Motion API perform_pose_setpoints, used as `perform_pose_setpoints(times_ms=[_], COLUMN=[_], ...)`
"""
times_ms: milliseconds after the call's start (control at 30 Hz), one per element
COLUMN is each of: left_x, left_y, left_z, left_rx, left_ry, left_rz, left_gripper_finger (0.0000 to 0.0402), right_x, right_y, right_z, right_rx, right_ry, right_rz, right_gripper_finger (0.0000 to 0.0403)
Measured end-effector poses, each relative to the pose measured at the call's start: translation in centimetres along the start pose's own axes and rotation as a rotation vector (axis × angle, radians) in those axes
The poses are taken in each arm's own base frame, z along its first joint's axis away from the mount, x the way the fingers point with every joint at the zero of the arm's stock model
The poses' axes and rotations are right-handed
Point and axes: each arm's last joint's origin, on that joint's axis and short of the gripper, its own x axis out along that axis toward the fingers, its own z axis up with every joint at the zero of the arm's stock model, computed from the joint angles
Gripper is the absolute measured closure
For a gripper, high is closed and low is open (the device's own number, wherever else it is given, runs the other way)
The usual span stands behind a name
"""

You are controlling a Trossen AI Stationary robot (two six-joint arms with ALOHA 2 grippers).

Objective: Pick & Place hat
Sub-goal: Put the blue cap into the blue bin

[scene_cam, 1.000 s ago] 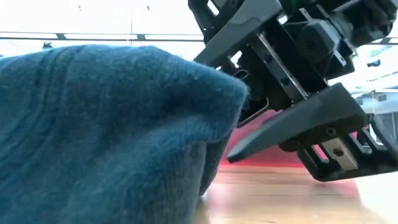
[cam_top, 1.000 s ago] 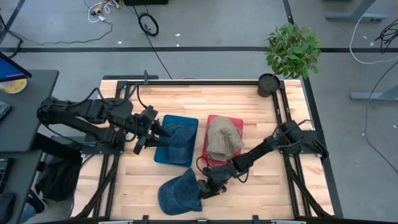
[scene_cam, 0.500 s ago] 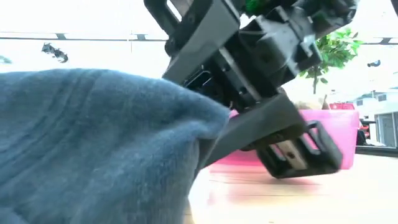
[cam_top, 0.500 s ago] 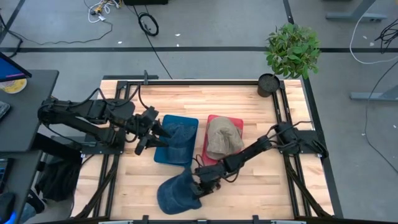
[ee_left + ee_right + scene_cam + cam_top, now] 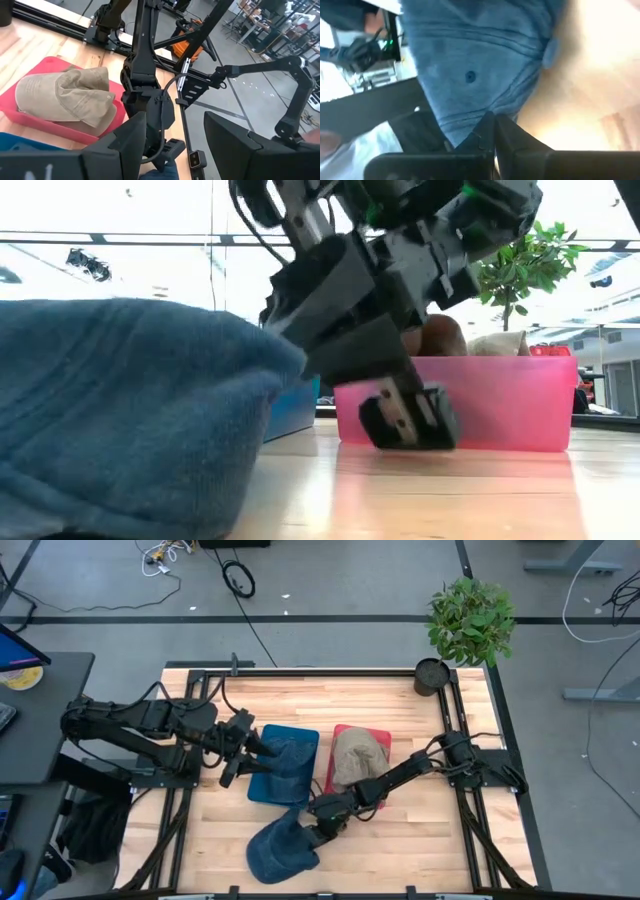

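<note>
High view first: the loose dark blue cloth cap (image 5: 283, 848) lies on the pale wooden table (image 5: 400, 710) near its front edge, just in front of the blue tray (image 5: 283, 765) and a little left of the pink tray (image 5: 360, 765). My right gripper (image 5: 318, 830) sits at the cap's rear right edge, touching it, with my right arm stretched low across the boards from the right side. In the right wrist view my two dark fingers (image 5: 492, 135) are pressed together on a fold of the cap's fabric (image 5: 480, 75), the stitched seams and a small eyelet showing just past the tips. In the low view the cap (image 5: 120, 420) fills the near left and my right gripper (image 5: 385, 395) leans into its edge, close above the wood.

A second blue cap (image 5: 290, 755) rests in the blue tray, and a tan cap (image 5: 355, 760) lies crumpled in the pink tray. My left gripper (image 5: 243, 745) hangs at the blue tray's left edge, fingers spread apart and holding nothing. A green potted plant (image 5: 470, 620) stands at the table's far right corner.
</note>
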Motion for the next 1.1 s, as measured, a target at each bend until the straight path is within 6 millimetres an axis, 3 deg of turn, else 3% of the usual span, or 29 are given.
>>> perform_pose_setpoints(times_ms=[267,600,867,1100], left_x=[-0.1,-0.1,1.0,3.3], left_y=[0.3,0.3,1.2,2.1], left_z=[-0.6,-0.2,0.6,0.9], left_rx=[-0.004,0.023,-0.017,-0.027], left_ry=[0.051,0.007,-0.038,-0.023], left_rz=[0.047,0.050,0.081,0.051], left_gripper_finger=[0.0198,0.0197,0.0197,0.0197], right_x=[-3.4,-11.0,-17.1,-19.6], right_y=[4.3,8.5,10.4,12.0], right_z=[-1.5,-4.3,-6.3,-6.7], right_rx=[-0.211,-0.506,-0.694,-0.759], right_ry=[-0.002,-0.036,-0.097,-0.105], right_rz=[0.074,-0.023,-0.070,-0.070], right_gripper_finger=[0.0401,0.0402,0.0403,0.0403])
